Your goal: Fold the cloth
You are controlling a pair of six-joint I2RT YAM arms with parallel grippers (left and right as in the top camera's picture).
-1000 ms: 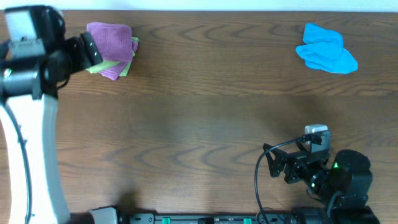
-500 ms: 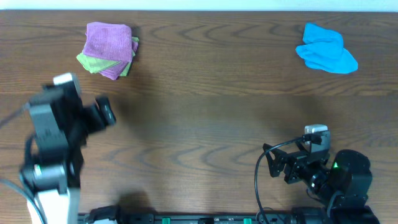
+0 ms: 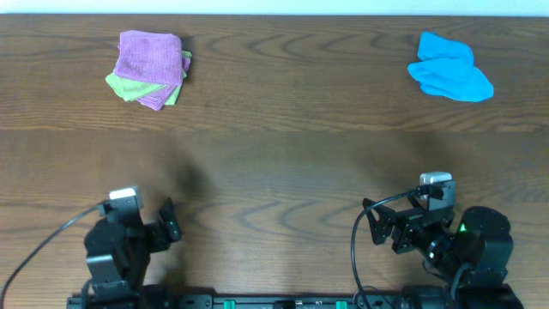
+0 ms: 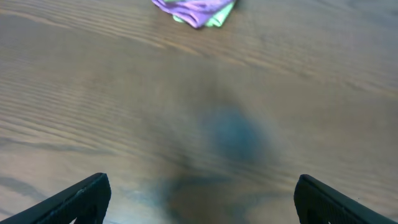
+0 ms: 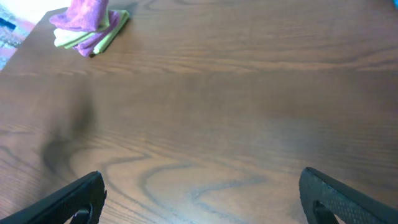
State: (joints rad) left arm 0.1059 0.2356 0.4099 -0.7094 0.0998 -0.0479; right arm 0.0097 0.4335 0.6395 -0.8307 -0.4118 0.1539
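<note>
Currently, the right arm is parked at the near edge of the table (image 3: 274, 146), and the left is still moving back to it.

**Change of state.** One second earlier, the left pincer (image 3: 163, 230) is at the far-left corner, right beside the cloth (image 3: 147, 53). Half a second earlier it is midway back along the table. It is now still moving toward its rest position, well apart from the cloth. The right pincer (image 3: 375, 225) is in the same place in all three views.

**Pincer state.** Both pincers are released, with jaws spread wide and nothing between them. The left wrist view and the right wrist view each show only bare wood between the fingertips.

**Location of the cloth.**
- From the left pincer: straight ahead, far off.
- From the right pincer: far ahead and well across to its left.

The cloth lies as a compact, roughly square pad, resting on top of a lime-green cloth (image 3: 118, 84) whose edges show beneath it. Its shape and position match the earlier views.

**Other items.** A blue cloth (image 3: 450, 67) lies crumpled far ahead of the right pincer and slightly to its right.

**Significance.** The cloth is already folded and released, so the left arm's withdrawal reads as a return to rest. The fold appears complete, and no further contact seems required.
</note>
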